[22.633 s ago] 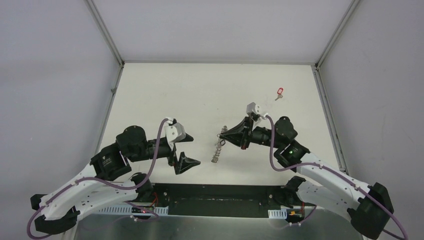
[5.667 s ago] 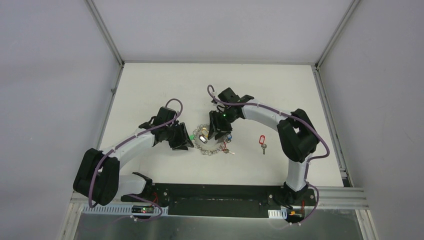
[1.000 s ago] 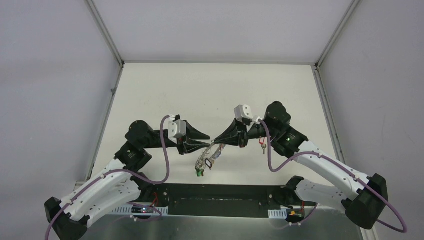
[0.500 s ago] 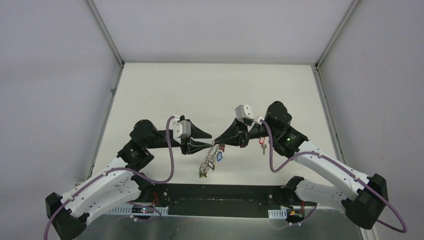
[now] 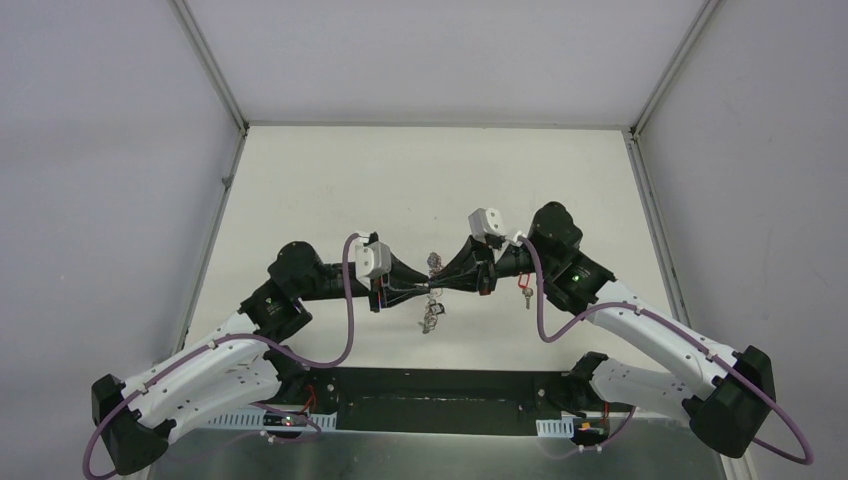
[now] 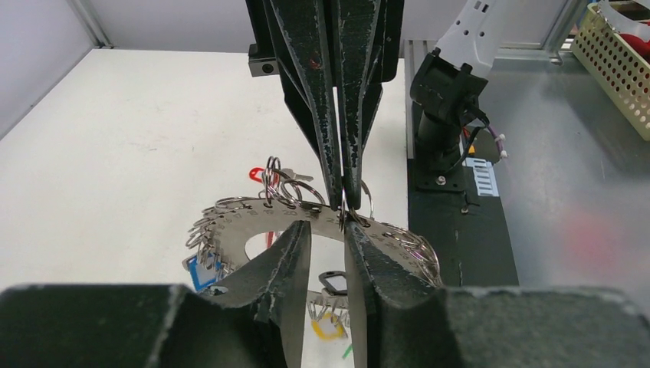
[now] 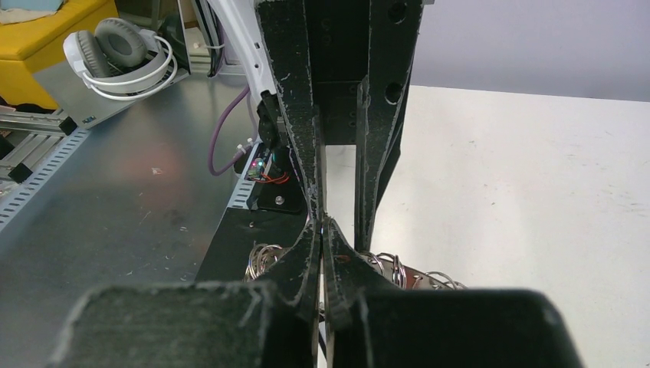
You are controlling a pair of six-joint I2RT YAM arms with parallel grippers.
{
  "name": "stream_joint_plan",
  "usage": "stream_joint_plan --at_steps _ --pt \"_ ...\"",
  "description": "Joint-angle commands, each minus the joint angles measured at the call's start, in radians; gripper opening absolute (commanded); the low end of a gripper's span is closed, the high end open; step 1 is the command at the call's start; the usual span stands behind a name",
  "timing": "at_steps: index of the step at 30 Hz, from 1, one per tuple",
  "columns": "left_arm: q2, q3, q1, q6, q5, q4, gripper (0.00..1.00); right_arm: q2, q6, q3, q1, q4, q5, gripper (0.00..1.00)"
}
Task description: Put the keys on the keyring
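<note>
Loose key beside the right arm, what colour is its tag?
The tag is red, clearest in the top external view.

Left fingers (image 6: 290,257) parted; right fingers (image 7: 303,264) pinched (tips facing, close).

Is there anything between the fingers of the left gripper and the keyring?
Nothing visible does. The fingers of the left gripper stand apart at the rim of the keyring, opposite the right gripper, which is shut on that rim.
</note>
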State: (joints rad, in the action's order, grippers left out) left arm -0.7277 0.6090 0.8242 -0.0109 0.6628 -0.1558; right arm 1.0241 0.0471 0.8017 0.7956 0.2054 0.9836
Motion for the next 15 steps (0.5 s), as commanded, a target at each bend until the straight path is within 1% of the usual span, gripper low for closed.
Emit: stream_joint_plan --at_steps 1,2,4,6,9,13,15 --pt "0.001 0.043 0.009 0.008 -0.034 -0.027 0.27 -0.006 0.006 0.031 0.005 0.059 0.007 0.00" --pt "0.001 0.044 0.009 0.008 -0.037 -0.026 0.30 -0.006 0.008 0.032 0.005 0.055 0.005 0.00" --pt "0.000 0.046 0.010 0.060 -0.062 -0.022 0.37 -0.004 0.009 0.034 0.005 0.048 0.004 0.00" --pt "-0.004 0.047 0.009 0.087 -0.092 -0.016 0.39 -0.001 0.010 0.033 0.005 0.048 0.003 0.00" --pt "-0.014 0.051 0.009 0.107 -0.105 -0.010 0.33 0.001 0.013 0.034 0.005 0.042 0.004 0.00" --pt "-0.022 0.059 0.010 0.123 -0.110 -0.003 0.17 -0.003 0.025 0.036 0.005 0.019 0.000 0.00" --pt "-0.022 0.064 0.010 0.142 -0.126 0.004 0.17 -0.005 0.037 0.035 0.005 -0.006 -0.011 0.00"
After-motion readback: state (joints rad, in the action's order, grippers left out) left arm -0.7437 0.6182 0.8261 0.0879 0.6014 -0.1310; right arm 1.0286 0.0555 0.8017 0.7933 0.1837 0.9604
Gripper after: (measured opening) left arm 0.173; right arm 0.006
